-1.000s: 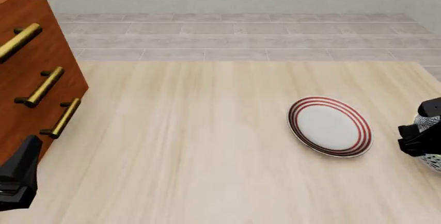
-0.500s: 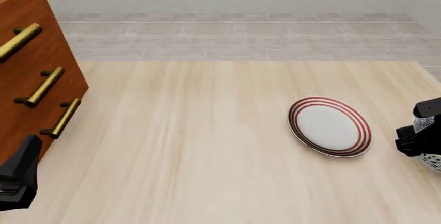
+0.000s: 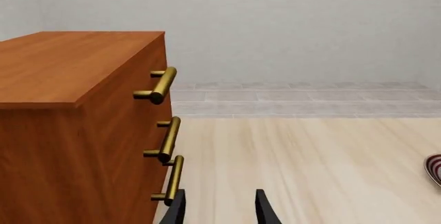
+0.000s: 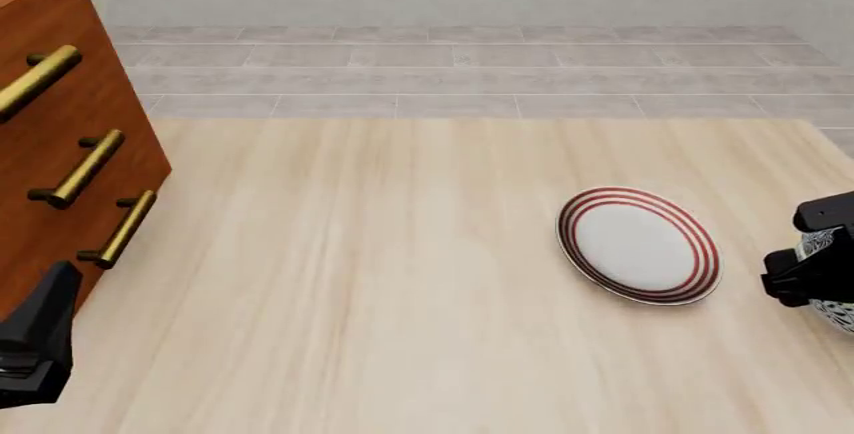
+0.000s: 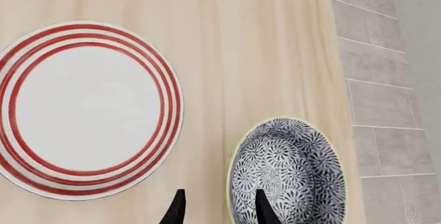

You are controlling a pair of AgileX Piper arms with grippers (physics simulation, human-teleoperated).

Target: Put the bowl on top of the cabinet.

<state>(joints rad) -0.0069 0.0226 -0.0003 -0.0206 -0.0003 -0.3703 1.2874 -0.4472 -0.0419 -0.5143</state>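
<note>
Bowl point(image 5: 289, 175): black-and-white speckled, upright on the bench point(image 4: 400, 274) at the far right edge, just right of the plate point(image 4: 638, 244) and apart from it; in the front view mostly hidden behind the right gripper point(image 4: 807, 259).
Plate: flat, white with red rings, on the bench right of centre.
Cabinet point(image 4: 60, 144): reddish-brown, at the bench's left side, three brass handles point(image 4: 91, 167) facing right; its top is bare wood.
Right gripper: above the bowl's left rim; in the wrist view its jaws are apart, one fingertip point(image 5: 177, 208) over the bench, the other point(image 5: 262, 208) over the bowl's inside; whether they touch the rim I cannot tell.
Left gripper point(image 3: 219, 211): low at the near left, just beside the cabinet's lowest handle, jaws apart and holding nothing.
</note>
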